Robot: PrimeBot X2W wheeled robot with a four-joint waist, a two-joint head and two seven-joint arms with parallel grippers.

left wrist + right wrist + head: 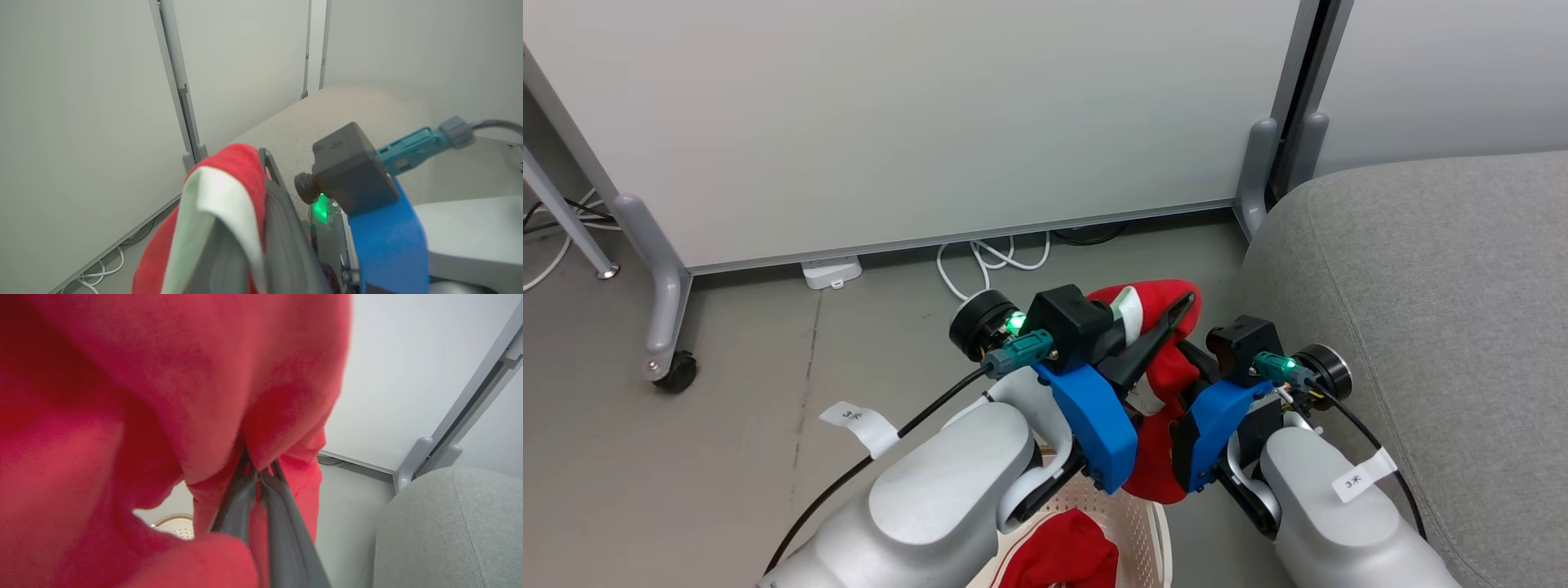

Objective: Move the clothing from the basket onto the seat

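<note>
The left claw (1174, 313) is raised above the grey floor (768, 367). Its two long dark fingers are set narrow, and a soft bright red fabric garment with white trim (1172, 371) is draped over their tips and caught between them. The garment hangs in the air between the two arms, lifted clear of the cream-white perforated plastic basket (1147, 531) at the bottom edge of the head view. A second red garment (1066, 555) lies bunched inside that basket. To the right, the right claw (258, 474) is pinched tight on a fold of the hanging red cloth. Further right lies the large light grey fabric-upholstered seat (1421, 286). The hanging garment is near its rounded edge but apart from it.
</note>
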